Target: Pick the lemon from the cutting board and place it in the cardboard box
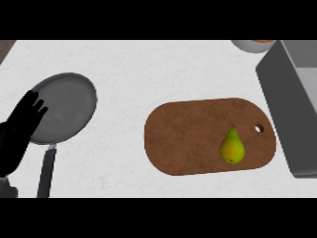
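A yellow-green, pear-shaped fruit [232, 147] lies on the right part of a brown wooden cutting board [188, 139], its narrow end pointing away from me. The grey cardboard box stands just right of the board. My left hand [13, 135] rests at the left edge with fingers straight and pointing up, overlapping the rim of a pan, far from the fruit. My right hand just shows at the top right edge.
A grey frying pan [68, 107] sits on the white counter at the left, its dark handle [46, 172] pointing toward me. A bowl's rim [253, 45] peeks in at the top right. Dark wood borders the counter at the top left.
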Tool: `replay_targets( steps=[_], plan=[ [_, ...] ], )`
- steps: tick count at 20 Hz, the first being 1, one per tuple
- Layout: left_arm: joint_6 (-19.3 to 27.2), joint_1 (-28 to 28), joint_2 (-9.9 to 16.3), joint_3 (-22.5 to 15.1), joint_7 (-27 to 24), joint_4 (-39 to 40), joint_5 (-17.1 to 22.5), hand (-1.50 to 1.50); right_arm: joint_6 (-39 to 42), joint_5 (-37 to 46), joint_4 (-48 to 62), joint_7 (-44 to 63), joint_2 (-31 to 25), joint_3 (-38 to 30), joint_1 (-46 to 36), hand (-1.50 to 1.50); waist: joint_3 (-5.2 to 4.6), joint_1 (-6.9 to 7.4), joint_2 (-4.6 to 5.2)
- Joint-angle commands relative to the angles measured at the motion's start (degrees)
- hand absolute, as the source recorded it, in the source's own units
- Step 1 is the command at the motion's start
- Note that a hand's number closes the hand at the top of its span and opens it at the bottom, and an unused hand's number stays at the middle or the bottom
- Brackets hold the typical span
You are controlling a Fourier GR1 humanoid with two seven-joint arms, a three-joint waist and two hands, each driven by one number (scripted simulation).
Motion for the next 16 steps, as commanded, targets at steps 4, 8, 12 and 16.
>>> replay_targets(
  steps=[4, 8, 12, 16],
  plan=[
    [1.96, -3.90, -0.30, -0.15, 2.11, 0.72, -0.67, 0.00, -8.74, -2.62, 10.93, -8.16, -1.03, -3.86, 2.16, 1.50, 0.05, 0.45, 0.28],
    [0.64, -0.56, -0.73, -0.18, -0.03, 0.07, -0.63, 0.00, -3.02, -8.01, 14.09, -9.05, -0.12, -7.40, 2.62, 1.50, 0.04, 0.57, 0.20],
    [-0.67, -3.80, 1.80, 1.60, 1.95, 1.36, 1.25, 0.00, -7.59, -9.15, 18.15, -6.22, 0.01, -10.55, 6.71, -1.50, 0.06, 0.29, 0.32],
    [-2.35, 0.11, 1.20, 2.58, -0.18, 0.74, 2.58, 0.00, -5.39, -12.74, 15.81, -13.21, -0.39, -10.70, 7.06, -1.50, 0.01, -0.01, -0.04]
  ],
)
